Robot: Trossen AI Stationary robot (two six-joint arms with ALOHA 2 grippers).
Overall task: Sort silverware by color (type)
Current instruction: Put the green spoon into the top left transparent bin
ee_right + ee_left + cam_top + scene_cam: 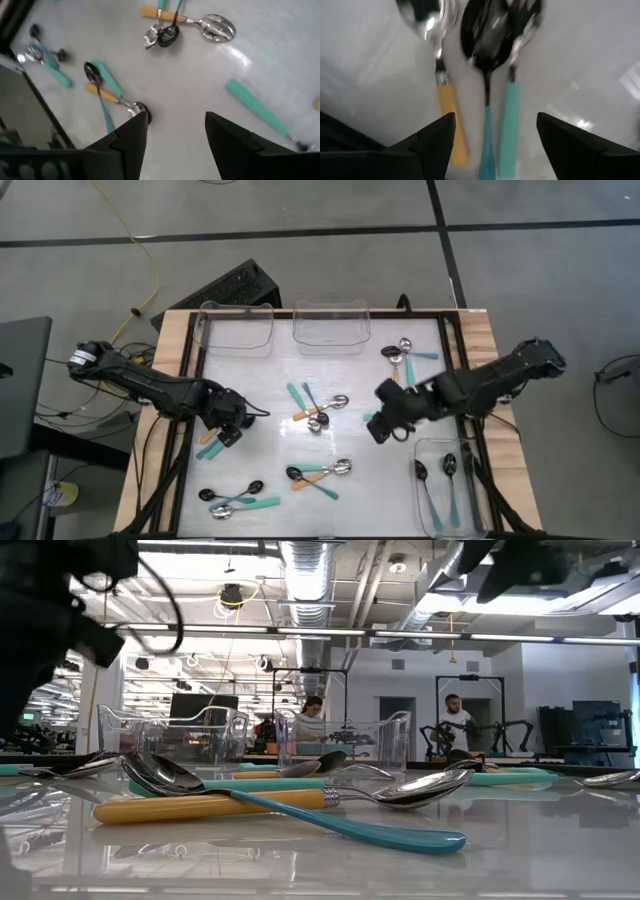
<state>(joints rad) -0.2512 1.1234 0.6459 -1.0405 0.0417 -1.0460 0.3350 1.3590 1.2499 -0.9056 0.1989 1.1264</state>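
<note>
Teal and orange handles are lying straight ahead of the left end effector point(495, 145), left of centre in the high view: three spoons point(487, 45) are pointing their long axes between its spread, empty fingers, bowls on the far side. The right end effector point(175, 140), right of centre, is hovering spread and empty over the table point(280, 440), a teal spoon point(260, 112) just beside it. Each arm is nearer its own cluster; other spoons are already sitting in the bin point(482, 525) at lower right.

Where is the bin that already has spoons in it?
In the high view, the clear bin sits at the table's near right corner, just below the right claw. Two teal-handled spoons lie inside it, side by side.
</note>
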